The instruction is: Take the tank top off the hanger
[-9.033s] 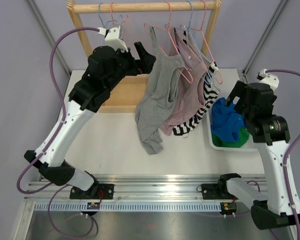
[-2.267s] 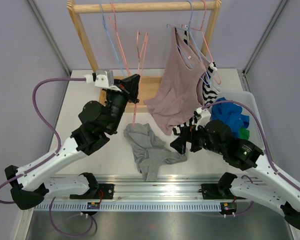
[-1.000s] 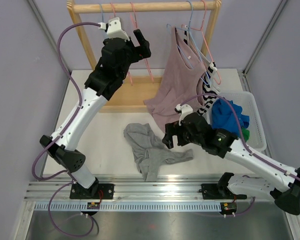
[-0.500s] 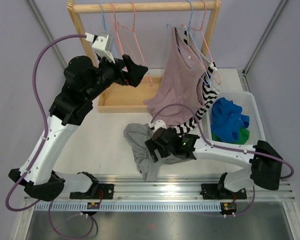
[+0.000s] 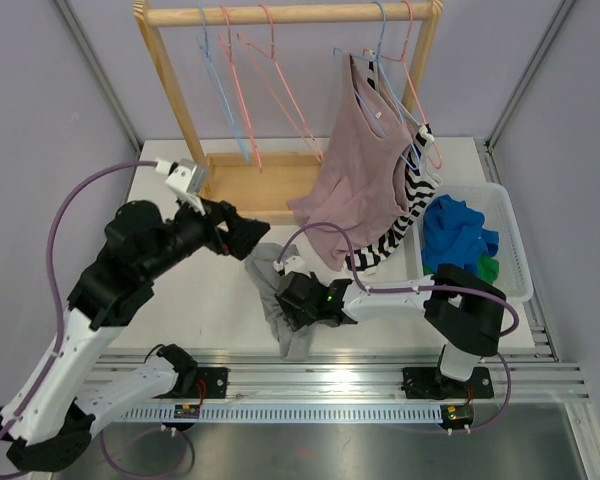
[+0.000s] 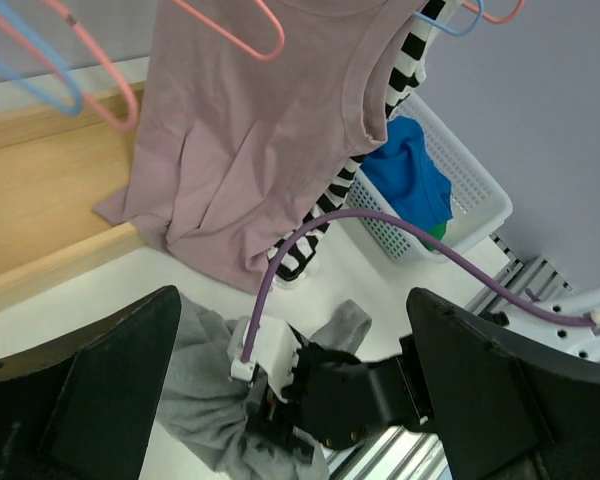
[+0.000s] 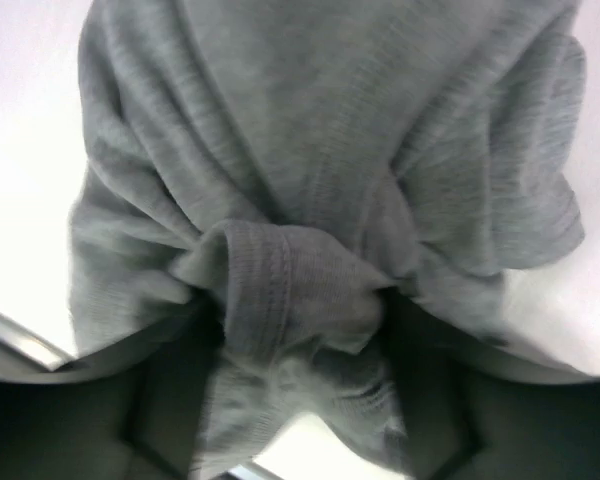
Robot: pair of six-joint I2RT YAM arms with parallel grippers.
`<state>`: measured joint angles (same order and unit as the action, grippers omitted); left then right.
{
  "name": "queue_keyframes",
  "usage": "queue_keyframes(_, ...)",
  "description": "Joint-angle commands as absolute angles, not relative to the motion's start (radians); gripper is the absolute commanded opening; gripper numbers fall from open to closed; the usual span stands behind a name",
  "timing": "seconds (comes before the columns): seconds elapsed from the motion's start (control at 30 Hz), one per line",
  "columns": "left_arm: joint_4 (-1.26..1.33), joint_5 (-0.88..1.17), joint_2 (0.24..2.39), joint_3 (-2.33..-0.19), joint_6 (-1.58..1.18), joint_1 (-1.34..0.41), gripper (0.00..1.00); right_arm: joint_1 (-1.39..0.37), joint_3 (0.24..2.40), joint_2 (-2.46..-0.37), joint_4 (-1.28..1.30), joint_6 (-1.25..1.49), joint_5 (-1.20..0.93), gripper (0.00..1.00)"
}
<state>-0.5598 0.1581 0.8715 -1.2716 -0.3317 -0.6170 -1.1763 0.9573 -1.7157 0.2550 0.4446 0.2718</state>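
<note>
Obs.: gray tank top point(image 5: 290, 338) is off the rack. It lies crumpled on the bench point(image 5: 220, 300), close to the near edge and about midway along it. No part of it touches a hanger.

Right hand point(image 5: 288, 303): down on the gray tank top, arm lying low across the bench from the right. In the right wrist view a raised fold of the gray fabric sits between the two fingers point(image 7: 170, 400) and touches both. The fingers stand fairly wide apart. Cannot tell whether the fold is truly clamped or only bracketed.

Left hand point(image 5: 248, 235): spread wide and holding nothing. It hangs above the bench just left of the garment's far end, not touching it. The left wrist view looks down past both fingers onto the gray cloth and the right arm.

Wooden rack point(image 5: 290, 14): stands along the far edge. Empty hangers point(image 5: 280, 80), pink and blue, hang at the left half of the rail. A mauve tank top point(image 5: 355, 170) hangs at the right half on its hanger, with a black-and-white striped garment point(image 5: 400, 220) behind and below it.

White basket point(image 5: 510, 250): at the right edge of the bench, holding blue clothing point(image 5: 458, 235) and a bit of green cloth point(image 5: 488, 268).
</note>
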Motion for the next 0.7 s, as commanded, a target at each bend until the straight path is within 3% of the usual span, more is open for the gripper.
queue_keyframes(0.0, -0.597, 0.065, 0.744, -1.209, -0.35, -0.623, 0.99, -1.183, 0.957, -1.792, 0.196, 0.475, 0.293, 0.63)
queue_keyframes(0.03, -0.624, 0.06, 0.724, -1.194, -0.344, -0.623, 0.99, -1.186, 0.953, -1.784, 0.196, 0.482, 0.307, 0.42)
queue_keyframes(0.1, -0.653, 0.046, 0.683, -1.171, -0.327, -0.623, 0.99, -1.187, 0.948, -1.76, 0.198, 0.489, 0.311, 0.3)
queue_keyframes(0.2, -0.683, 0.011, 0.595, -1.106, -0.302, -0.623, 0.99, -1.189, 0.95, -1.68, 0.244, 0.498, 0.348, 0.0)
queue_keyframes(0.47, -0.58, -0.096, 0.361, -0.856, -0.31, -0.621, 0.99, -1.189, 1.031, -1.38, 0.561, 0.546, 0.567, 0.0)
queue_keyframes(0.67, -0.612, -0.227, 0.313, -0.833, -0.321, -0.614, 0.99, -1.189, 1.095, -1.122, 0.86, 0.653, 0.735, 0.0)
